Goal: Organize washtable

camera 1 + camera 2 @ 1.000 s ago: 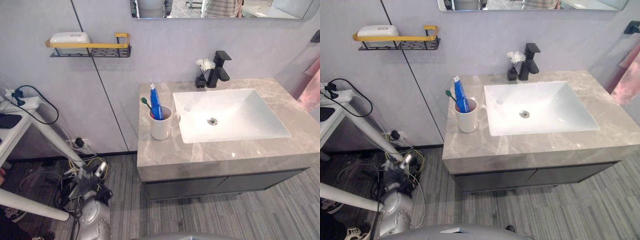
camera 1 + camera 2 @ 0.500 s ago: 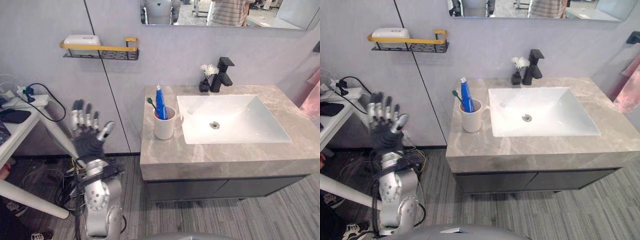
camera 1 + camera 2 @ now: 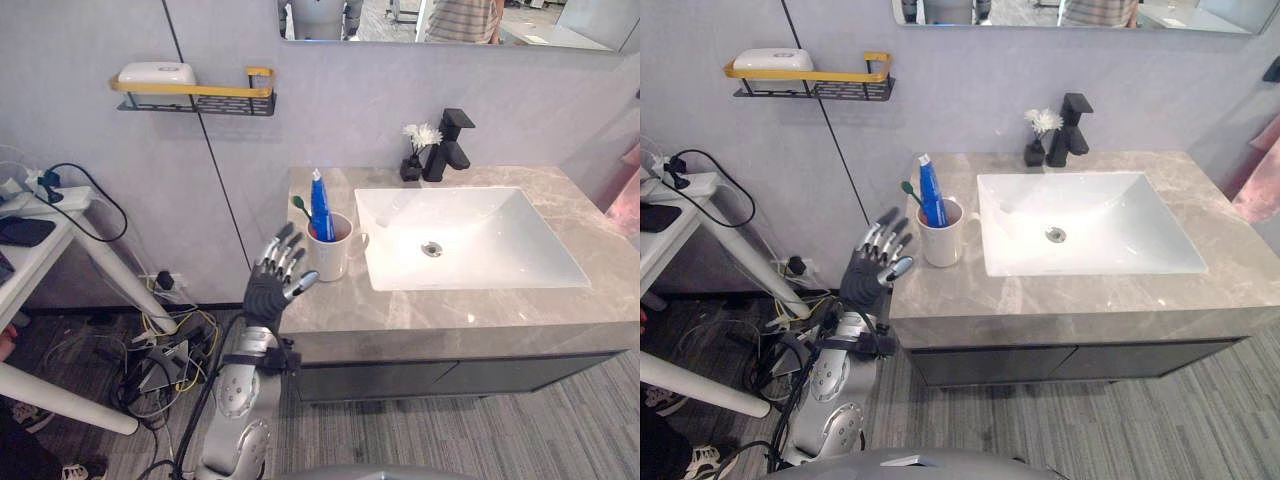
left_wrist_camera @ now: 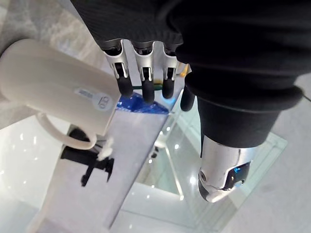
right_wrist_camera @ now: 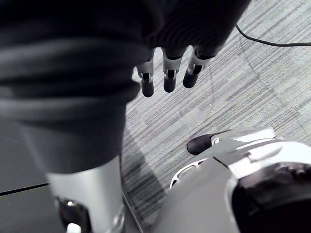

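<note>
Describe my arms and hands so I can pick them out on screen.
The left hand has a dark ribbed cover over its back and wrist, and silver fingers with dark tips. Its arm is silver-grey, made of smooth rounded shells with a round cap at the joint. The right hand matches: dark ribbed cover, silver fingers, dark tips.

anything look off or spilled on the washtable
Nothing stands out. The mug stands upright with toothpaste and toothbrush inside, the small flower vase sits upright beside the faucet, and no spill shows on the counter.
</note>
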